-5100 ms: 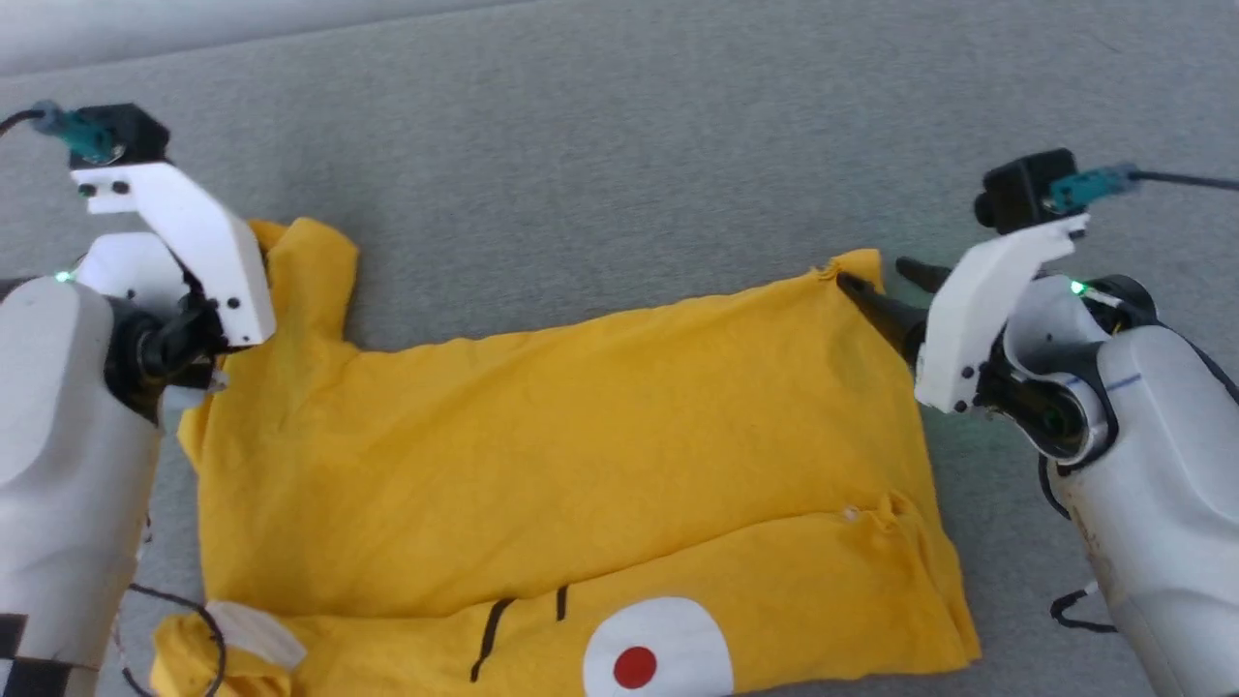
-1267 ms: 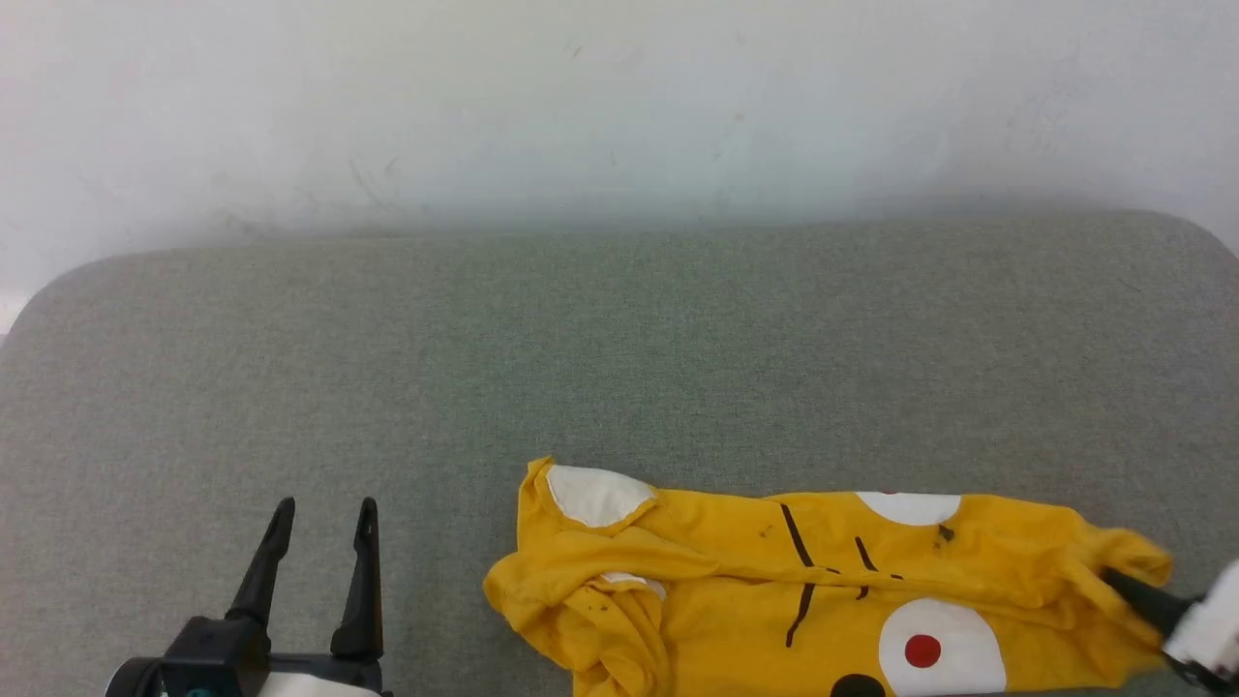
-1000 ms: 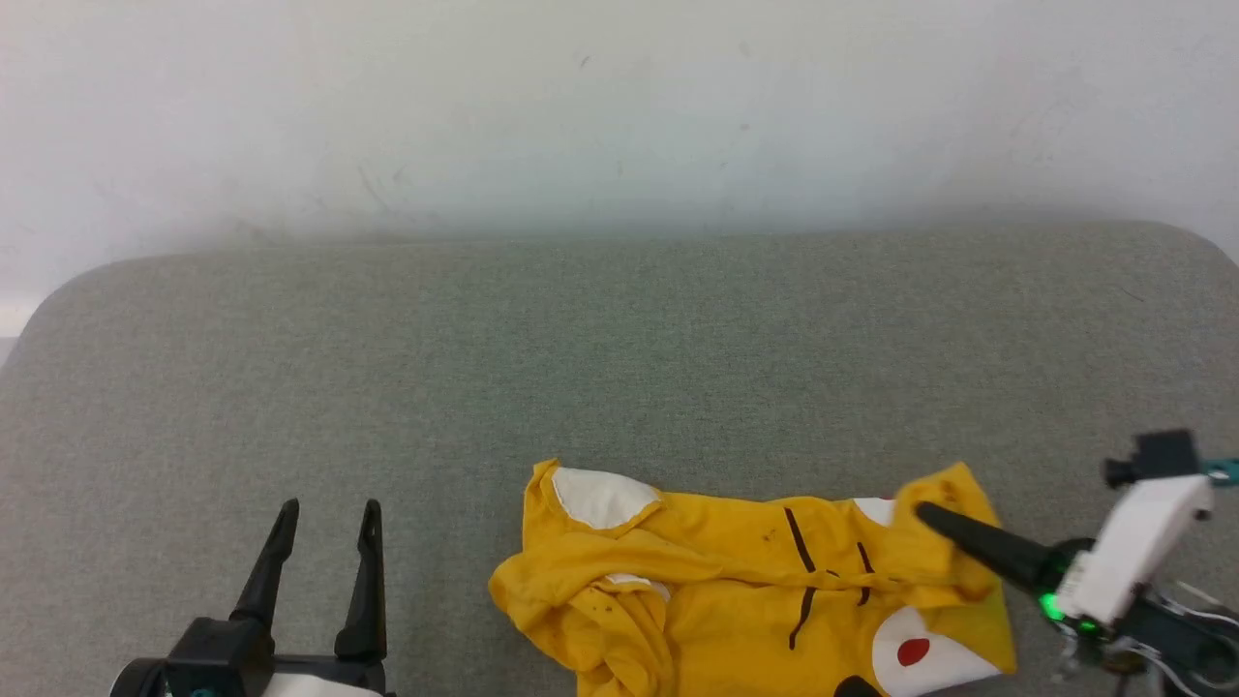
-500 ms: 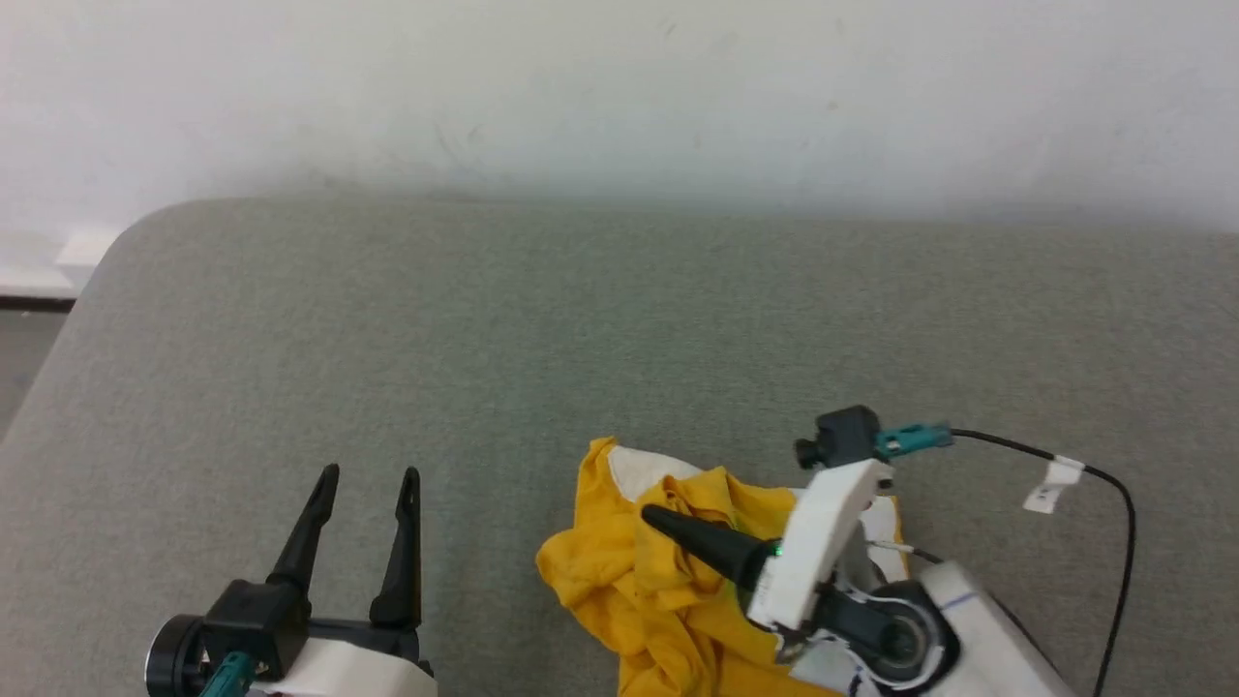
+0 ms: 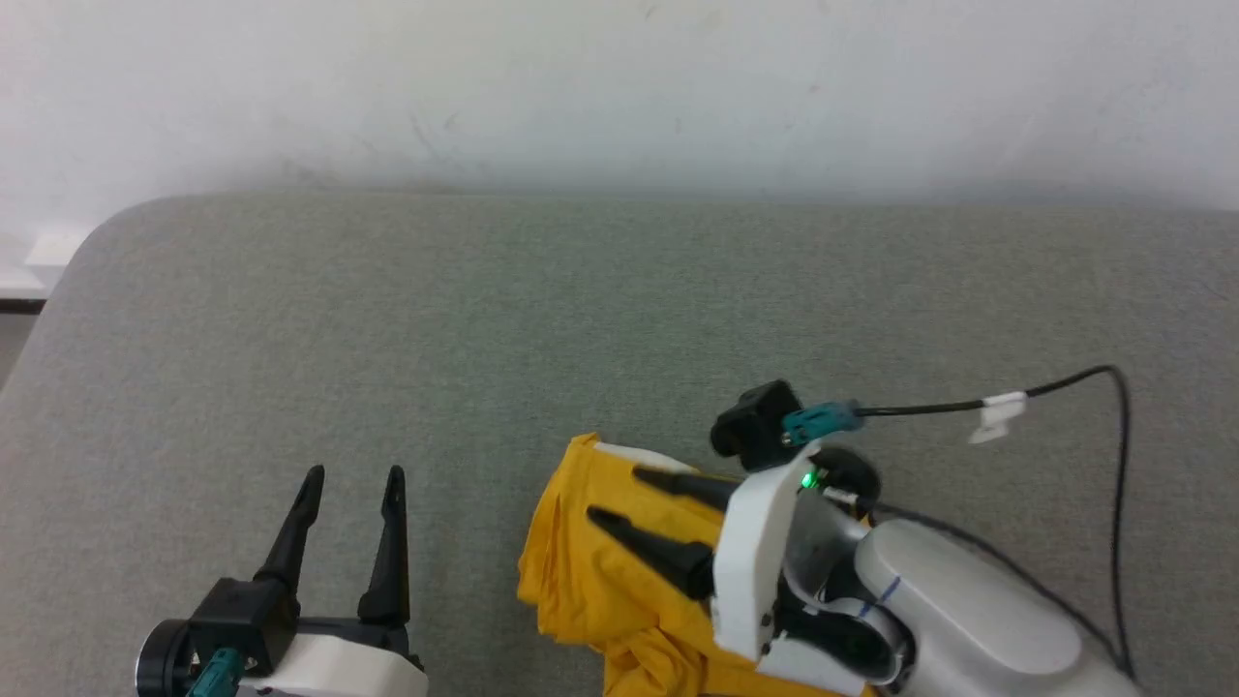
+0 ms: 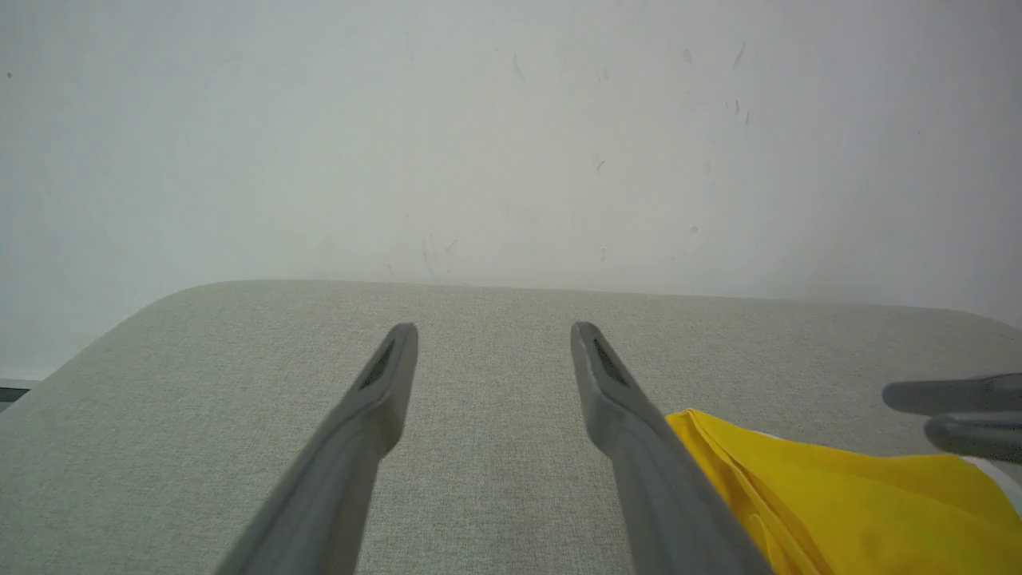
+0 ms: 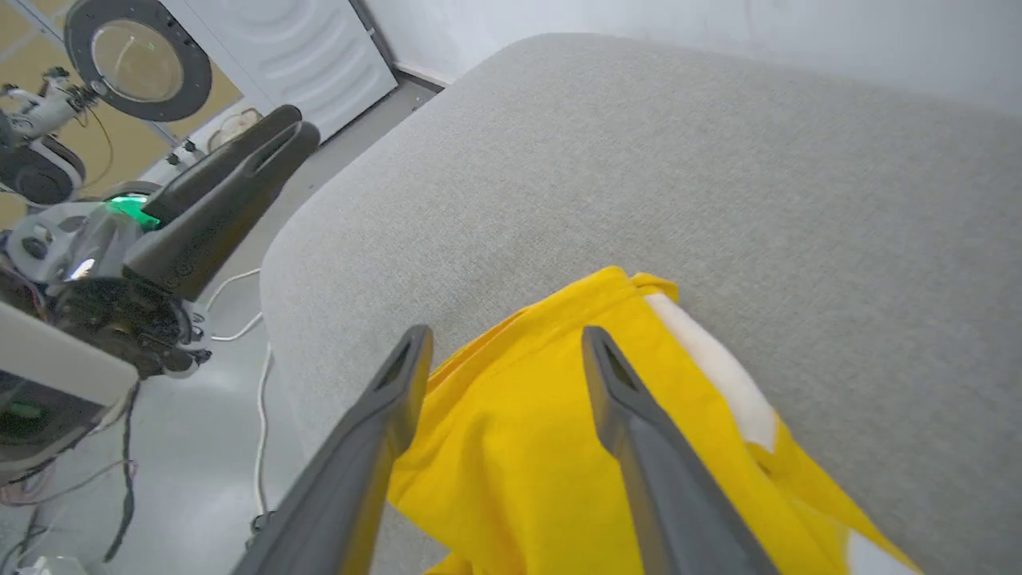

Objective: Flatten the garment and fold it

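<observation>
Yellow garment (image 5: 569,586) lies bunched beneath the spread-fingered right gripper (image 5: 612,494)

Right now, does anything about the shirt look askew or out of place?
Yes. The garment lies bunched in an uneven, wrinkled heap on the grey cushion, not flat or squarely folded. The right gripper is open over it; the left gripper is open, apart from it.

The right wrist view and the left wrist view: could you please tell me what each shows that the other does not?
Right wrist view: a white machine with a round door, and cables on the floor. Left wrist view: scuff marks on the wall. Both: the yellow garment on the grey cushion, plus the right gripper and the left gripper, open.
</observation>
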Robot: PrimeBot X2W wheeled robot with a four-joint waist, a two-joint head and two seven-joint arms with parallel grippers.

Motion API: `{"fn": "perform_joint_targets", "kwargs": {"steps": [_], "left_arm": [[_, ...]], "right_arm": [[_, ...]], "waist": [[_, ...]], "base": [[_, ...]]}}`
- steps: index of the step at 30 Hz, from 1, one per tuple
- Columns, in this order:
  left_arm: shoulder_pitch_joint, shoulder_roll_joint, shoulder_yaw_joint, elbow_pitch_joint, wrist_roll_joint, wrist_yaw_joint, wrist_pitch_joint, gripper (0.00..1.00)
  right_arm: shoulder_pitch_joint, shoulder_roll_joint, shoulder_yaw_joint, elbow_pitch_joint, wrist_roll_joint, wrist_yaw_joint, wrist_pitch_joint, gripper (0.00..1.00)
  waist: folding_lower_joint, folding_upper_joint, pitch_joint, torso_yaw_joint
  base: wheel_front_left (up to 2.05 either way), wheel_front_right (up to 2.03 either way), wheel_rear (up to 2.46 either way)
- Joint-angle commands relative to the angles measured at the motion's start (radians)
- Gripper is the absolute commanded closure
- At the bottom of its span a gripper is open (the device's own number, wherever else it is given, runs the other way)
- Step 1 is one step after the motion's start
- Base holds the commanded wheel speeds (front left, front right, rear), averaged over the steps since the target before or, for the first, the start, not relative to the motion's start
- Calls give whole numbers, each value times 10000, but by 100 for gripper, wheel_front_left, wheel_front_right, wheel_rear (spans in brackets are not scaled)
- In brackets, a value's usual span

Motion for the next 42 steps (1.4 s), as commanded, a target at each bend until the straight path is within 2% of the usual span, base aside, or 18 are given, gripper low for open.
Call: {"fn": "perform_joint_targets", "kwargs": {"steps": [1,3,5,10,13,17,25,29,33,36,38,39,40,42], "left_arm": [[-25,-54,68,12,-26,-28,-45,0],[31,-78,125,19,-3,0,-46,0],[96,-103,182,13,9,17,-46,0],[247,-187,349,-49,8,56,-46,0],[302,-222,467,-65,4,80,-46,0],[397,-307,585,-97,14,107,-47,0],[449,-379,724,19,2,46,-47,0],[407,-386,754,96,1,-4,-47,0],[364,-448,775,149,9,-33,-47,0],[331,-520,797,190,10,-62,-47,0],[324,-557,809,221,19,-93,-47,0],[324,-557,809,221,19,-93,-47,0],[332,-580,820,231,25,-103,-47,0],[356,-618,836,248,36,-133,-47,0]], "right_arm": [[-267,-267,111,-238,-441,-6,-411,0],[-353,-793,100,-526,-1333,-6,-1165,0],[-158,-1142,-428,-665,-2234,-6,-1954,0],[1233,-1421,-3024,-1136,-4462,-6,-3405,0],[2346,-1248,-4688,-1745,-5333,-6,-3847,0],[3726,-847,-6466,-2637,-5934,-6,-3814,0],[5461,381,-9000,-3946,-6159,-6,-3097,0],[5746,719,-10138,-3996,-5642,-6,-2419,0],[5771,572,-11102,-3336,-4667,-6,-942,0],[5714,521,-11742,-2248,-3603,-6,872,0],[5496,804,-12026,-1580,-2245,-6,2357,0],[5496,804,-12026,-1580,-2245,-6,2357,0],[5372,968,-12172,-1214,-1468,-6,3165,0],[5279,1091,-12240,-665,-794,-6,4563,0]], "waist": [[-1,-1,-136,-218],[-1,-1,-221,-356],[-1,-1,-304,-500],[-1,-1,-437,-817],[-1,-1,-470,-985],[-1,-1,-518,-1189],[-1,-1,-534,-1364],[-1,-1,-481,-1359],[-1,-1,-448,-1293],[-1,-1,-475,-1164],[-1,-1,-499,-1059],[-1,-1,-499,-1059],[-1,-1,-528,-1005],[-1,-1,-557,-895]], "base": [[0,0,0],[0,0,0],[0,0,0],[0,0,0],[0,0,0],[0,0,0],[0,0,0],[0,0,0],[0,0,0],[0,0,0],[0,0,0],[0,0,0],[0,0,0],[0,0,0]]}}
